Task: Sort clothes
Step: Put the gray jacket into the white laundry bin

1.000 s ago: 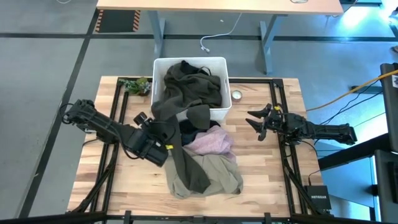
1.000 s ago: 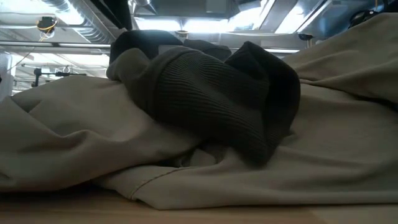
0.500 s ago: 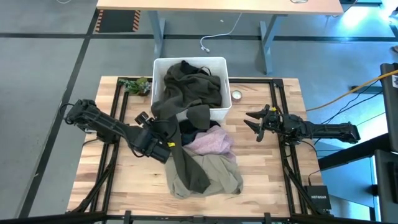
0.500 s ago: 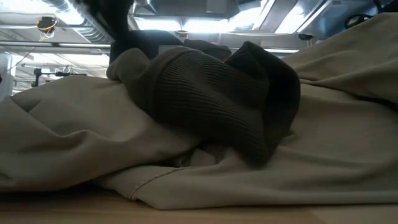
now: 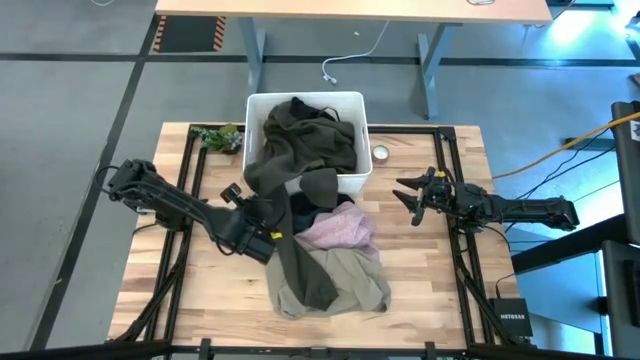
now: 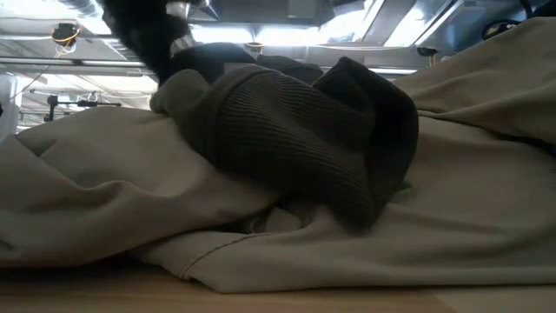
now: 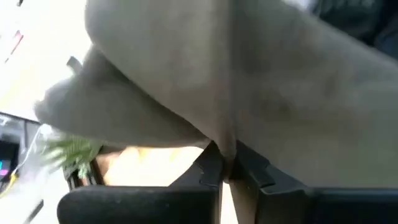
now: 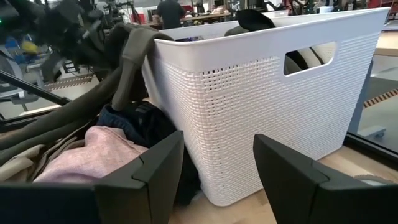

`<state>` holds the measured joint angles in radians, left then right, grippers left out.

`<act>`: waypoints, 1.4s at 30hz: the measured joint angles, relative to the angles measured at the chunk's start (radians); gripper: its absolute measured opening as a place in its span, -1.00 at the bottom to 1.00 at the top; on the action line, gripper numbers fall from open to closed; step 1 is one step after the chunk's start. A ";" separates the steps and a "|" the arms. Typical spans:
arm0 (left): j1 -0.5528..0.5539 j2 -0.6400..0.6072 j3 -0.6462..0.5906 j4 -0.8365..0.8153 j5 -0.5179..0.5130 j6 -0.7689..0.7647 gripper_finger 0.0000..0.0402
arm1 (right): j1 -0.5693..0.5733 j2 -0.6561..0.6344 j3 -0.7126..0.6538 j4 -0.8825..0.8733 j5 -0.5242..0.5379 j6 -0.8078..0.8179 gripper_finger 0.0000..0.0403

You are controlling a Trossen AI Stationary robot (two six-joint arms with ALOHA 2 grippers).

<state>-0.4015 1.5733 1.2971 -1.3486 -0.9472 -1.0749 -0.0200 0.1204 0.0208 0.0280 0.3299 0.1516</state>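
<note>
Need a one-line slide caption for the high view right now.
Left gripper shut on the olive-green garment spilling from the white bin; right gripper open, waiting beside the pile.

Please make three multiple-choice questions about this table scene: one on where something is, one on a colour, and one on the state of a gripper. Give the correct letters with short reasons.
1. Where does the olive-green garment lie?
A. Wholly inside the white bin
B. Spilling from the white bin onto the pile
C. On the floor

2. What colour is the garment between the bin and the beige fabric?
A. Pale pink
B. Bright blue
C. Yellow

3. What is the left gripper doing?
A. Open, far from the clothes
B. Shut on the olive-green garment
C. Holding the bin

Answers: 1 B, the high view shows it hanging over the bin's front wall and down onto the beige fabric. 2 A, both the high and right wrist views show pink. 3 B, the left wrist view shows its fingers pinched on a fold of fabric.
</note>
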 joint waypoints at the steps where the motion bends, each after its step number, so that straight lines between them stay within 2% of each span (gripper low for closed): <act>1: 0.000 -0.007 0.026 0.002 -0.026 0.020 -0.98 | 0.000 0.000 0.000 0.000 0.000 0.000 0.06; 5: 0.001 -0.024 0.160 0.012 -0.161 0.128 -0.98 | 0.000 0.000 0.000 0.000 0.000 0.000 0.06; 10: 0.051 -0.035 0.332 0.067 -0.368 0.355 -0.99 | 0.000 0.000 0.000 0.002 0.000 0.000 0.06; 16: 0.227 -0.063 0.477 0.243 -0.555 0.667 -0.98 | 0.000 0.000 0.000 0.035 0.001 -0.008 0.06; 19: 0.361 -0.085 0.508 0.370 -0.571 0.769 -0.98 | 0.000 0.000 0.000 0.038 0.021 -0.031 0.06; 21: 0.450 -0.102 0.513 0.442 -0.515 0.790 -0.97 | 0.000 0.000 0.000 0.042 0.035 -0.035 0.06; 23: 0.533 -0.110 0.513 0.502 -0.384 0.794 -0.97 | 0.000 0.000 0.000 0.055 0.043 -0.047 0.06; 25: 0.603 -0.112 0.513 0.550 -0.202 0.783 -0.97 | 0.000 0.000 0.000 0.064 0.045 -0.052 0.06; 29: 0.702 -0.083 0.510 0.598 0.232 0.791 -0.97 | 0.000 0.000 0.000 0.056 0.044 -0.054 0.06; 31: 0.728 -0.055 0.509 0.591 0.342 0.790 -0.97 | 0.000 0.000 0.000 0.053 0.044 -0.054 0.06; 36: 0.756 0.006 0.508 0.522 0.386 0.751 -0.89 | 0.000 0.000 0.000 0.048 0.022 -0.046 0.06; 42: 0.766 0.050 0.508 0.443 0.400 0.716 -0.62 | 0.000 0.000 0.000 0.045 -0.001 -0.041 0.06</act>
<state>0.3648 1.6230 1.8050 -0.9054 -0.5468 -0.3589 -0.0200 0.1204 0.0212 0.0734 0.3290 0.1108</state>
